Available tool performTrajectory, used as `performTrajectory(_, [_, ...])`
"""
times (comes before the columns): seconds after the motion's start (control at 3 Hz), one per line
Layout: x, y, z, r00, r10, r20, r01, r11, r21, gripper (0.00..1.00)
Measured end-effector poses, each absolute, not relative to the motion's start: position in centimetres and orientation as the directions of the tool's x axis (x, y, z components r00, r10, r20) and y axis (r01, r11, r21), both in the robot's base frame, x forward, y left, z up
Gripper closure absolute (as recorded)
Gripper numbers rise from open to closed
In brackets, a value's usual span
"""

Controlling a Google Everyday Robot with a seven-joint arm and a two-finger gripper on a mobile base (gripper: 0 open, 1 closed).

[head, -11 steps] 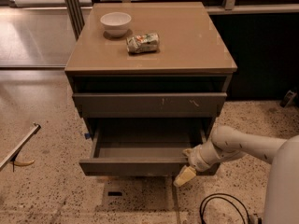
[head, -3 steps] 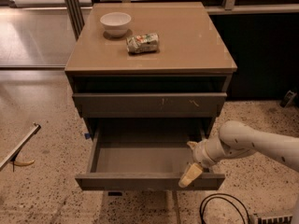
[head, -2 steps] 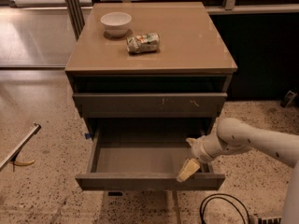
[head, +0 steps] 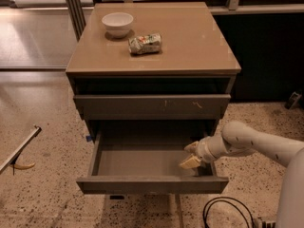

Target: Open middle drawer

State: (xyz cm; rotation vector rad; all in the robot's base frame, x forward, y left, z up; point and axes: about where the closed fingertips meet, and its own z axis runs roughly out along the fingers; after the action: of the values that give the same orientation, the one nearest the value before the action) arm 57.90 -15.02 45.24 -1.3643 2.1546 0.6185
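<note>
The middle drawer of the brown cabinet is pulled well out. Its plain, dark grey-brown front faces me and its smooth grey inside is bare. My gripper is inside the drawer at its right side, just behind the front panel and a little above the drawer floor. My white arm reaches in from the right. Above the drawer is a larger front with pale scratch marks, which is pushed in.
On the cabinet top stand a white bowl and a crumpled drink can. A black cable lies on the floor at the lower right. A thin pole lies on the floor at the left.
The drawer has slid further out than in the earliest frame. My gripper has moved from the drawer's front right corner up and back into the drawer.
</note>
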Motion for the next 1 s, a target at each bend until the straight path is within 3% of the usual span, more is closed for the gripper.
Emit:
performTrajectory(0.67, [57.2, -15.0, 40.5, -0.410, -0.665, -0.625, -0.903, 0.394, 0.172, 0.88])
performTrajectory(1.0, [55.1, -15.0, 38.7, -0.415, -0.708, -0.571, -0.908, 0.364, 0.209, 0.85])
